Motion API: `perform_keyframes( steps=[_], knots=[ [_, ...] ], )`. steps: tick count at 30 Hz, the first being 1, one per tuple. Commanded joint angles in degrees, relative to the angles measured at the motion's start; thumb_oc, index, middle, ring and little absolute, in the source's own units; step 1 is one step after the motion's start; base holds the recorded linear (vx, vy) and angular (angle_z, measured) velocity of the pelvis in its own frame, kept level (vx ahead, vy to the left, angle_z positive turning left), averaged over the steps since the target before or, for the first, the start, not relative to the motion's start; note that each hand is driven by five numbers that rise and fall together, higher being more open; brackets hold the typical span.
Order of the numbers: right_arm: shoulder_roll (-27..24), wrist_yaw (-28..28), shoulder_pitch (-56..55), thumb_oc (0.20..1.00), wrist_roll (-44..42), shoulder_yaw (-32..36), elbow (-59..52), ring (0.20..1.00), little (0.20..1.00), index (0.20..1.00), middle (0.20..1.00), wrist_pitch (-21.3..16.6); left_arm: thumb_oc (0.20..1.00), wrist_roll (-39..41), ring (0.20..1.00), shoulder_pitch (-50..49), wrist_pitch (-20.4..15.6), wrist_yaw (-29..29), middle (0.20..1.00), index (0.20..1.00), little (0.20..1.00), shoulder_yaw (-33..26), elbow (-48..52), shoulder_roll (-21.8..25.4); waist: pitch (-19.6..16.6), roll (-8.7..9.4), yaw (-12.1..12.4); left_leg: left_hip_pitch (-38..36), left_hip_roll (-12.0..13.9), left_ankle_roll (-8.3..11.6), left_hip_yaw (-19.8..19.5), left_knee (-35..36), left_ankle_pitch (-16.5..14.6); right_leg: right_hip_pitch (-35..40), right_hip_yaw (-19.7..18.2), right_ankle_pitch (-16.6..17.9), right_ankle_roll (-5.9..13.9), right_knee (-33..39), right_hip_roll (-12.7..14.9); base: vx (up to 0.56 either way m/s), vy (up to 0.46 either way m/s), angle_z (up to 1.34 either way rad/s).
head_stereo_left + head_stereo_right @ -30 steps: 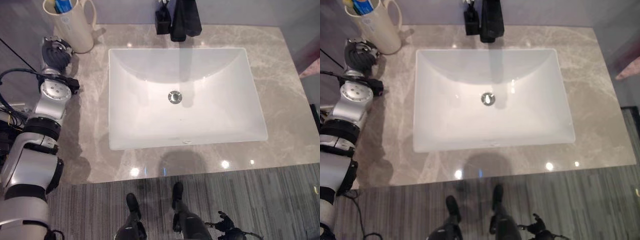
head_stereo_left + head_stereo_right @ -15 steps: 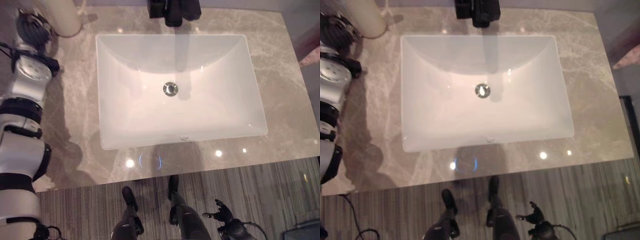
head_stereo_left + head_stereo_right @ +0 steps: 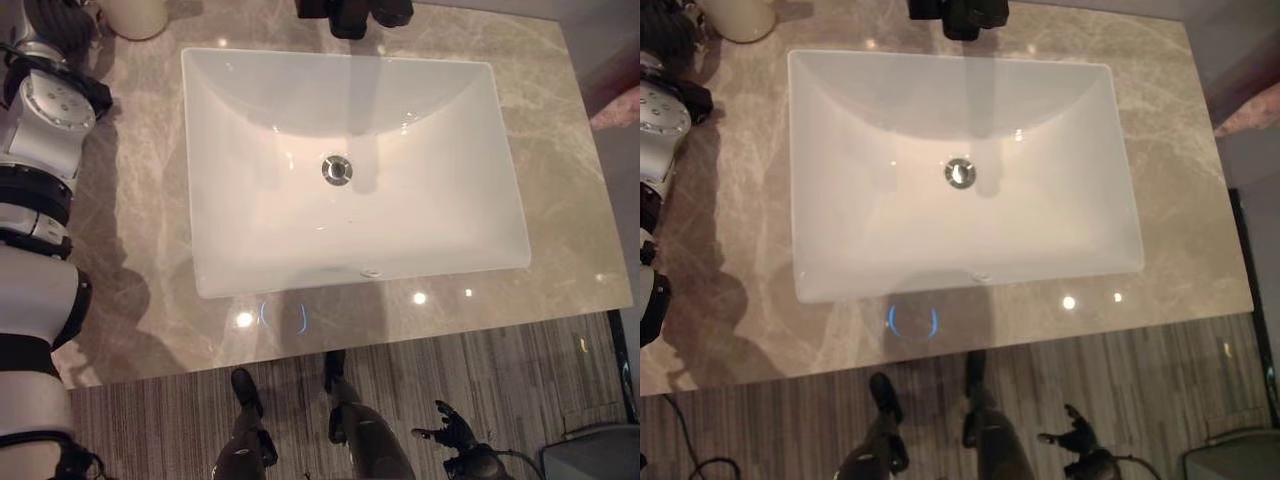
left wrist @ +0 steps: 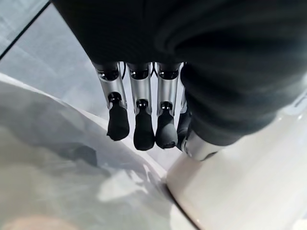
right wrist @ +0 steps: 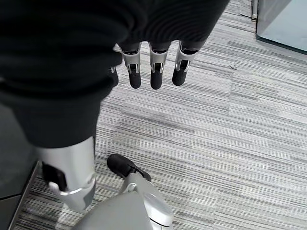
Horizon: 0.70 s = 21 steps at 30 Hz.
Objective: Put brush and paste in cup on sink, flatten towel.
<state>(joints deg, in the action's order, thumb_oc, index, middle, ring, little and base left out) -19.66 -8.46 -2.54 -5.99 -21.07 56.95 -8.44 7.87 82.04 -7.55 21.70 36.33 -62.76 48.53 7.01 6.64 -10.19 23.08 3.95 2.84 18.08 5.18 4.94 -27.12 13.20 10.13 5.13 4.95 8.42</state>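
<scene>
My left hand [image 4: 144, 120] was up at the back-left corner of the counter [image 3: 140, 260], right beside the cup [image 3: 128, 14]. Fingers were curled nearly shut, gripping nothing; the cup's cream wall [image 4: 249, 191] sat just past them in the left wrist view.

My right hand [image 5: 153, 72] hung low by my side over the striped floor [image 5: 230, 143], fingers loose and straight, nothing in it.

Progress, as far as I could judge: the cup stood on the counter next to the sink [image 3: 350, 170], w/ its top cut off by the frame edge, so I couldn't tell what was inside. No brush or paste lay loose on the counter or in the basin, and neither hand carried one, so that part was prob. done.

Towel: a pinkish bit [image 3: 615, 108] showed at the far right edge, beyond the counter. Might be the towel, but too little in view to be sure, and I couldn't tell whether it was flat.

Left to do, by my read: the towel. That job would likely fall to the right hand, which was well apart from it.
</scene>
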Motion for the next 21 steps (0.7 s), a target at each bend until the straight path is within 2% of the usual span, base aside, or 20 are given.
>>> perform_keyframes(
  steps=[1,7,16,21],
  knots=[
    [-2.1,0.3,-2.4,1.000,-1.0,2.0,-1.6,1.000,1.000,1.000,1.000,-0.5,0.200,-2.2,0.200,2.5,-2.3,1.1,0.200,0.200,0.200,1.0,-1.3,-3.3,-1.2,-2.94,-1.8,2.3,1.9,2.77,-8.3,-0.2,0.4,1.2,-5.1,2.3,8.92,0.0,3.7,0.00,0.000,0.00],
    [-3.3,0.5,-3.1,1.000,-1.2,2.5,-5.6,1.000,1.000,1.000,1.000,-0.8,0.200,-1.8,0.200,2.3,-2.3,0.5,0.200,0.200,0.200,0.6,-1.4,-4.6,-1.7,-3.30,-2.2,2.6,2.1,2.82,-8.1,-0.2,0.4,0.3,-6.1,2.3,8.74,0.0,3.3,0.00,-0.003,-0.01],
    [-4.3,0.2,-4.8,1.000,-0.6,3.1,-4.3,1.000,1.000,1.000,1.000,-0.8,0.200,-0.8,0.200,6.0,-1.6,0.9,0.200,0.200,0.200,1.2,-4.3,-7.3,-3.0,-2.58,-3.6,2.5,3.3,3.27,-7.3,-0.2,0.7,-0.4,-6.9,2.3,8.35,0.0,2.2,0.00,-0.034,-0.07],
    [-4.6,0.2,-4.8,1.000,-0.4,2.9,-3.4,1.000,1.000,1.000,1.000,-0.6,0.200,0.1,0.200,6.2,-1.7,1.0,0.200,0.200,0.200,0.5,-4.8,-6.8,-3.2,-1.94,-4.1,2.3,3.7,3.30,-6.4,-0.2,0.8,-1.0,-7.9,2.6,8.35,0.0,1.8,-0.01,-0.010,-0.06]
  ],
)
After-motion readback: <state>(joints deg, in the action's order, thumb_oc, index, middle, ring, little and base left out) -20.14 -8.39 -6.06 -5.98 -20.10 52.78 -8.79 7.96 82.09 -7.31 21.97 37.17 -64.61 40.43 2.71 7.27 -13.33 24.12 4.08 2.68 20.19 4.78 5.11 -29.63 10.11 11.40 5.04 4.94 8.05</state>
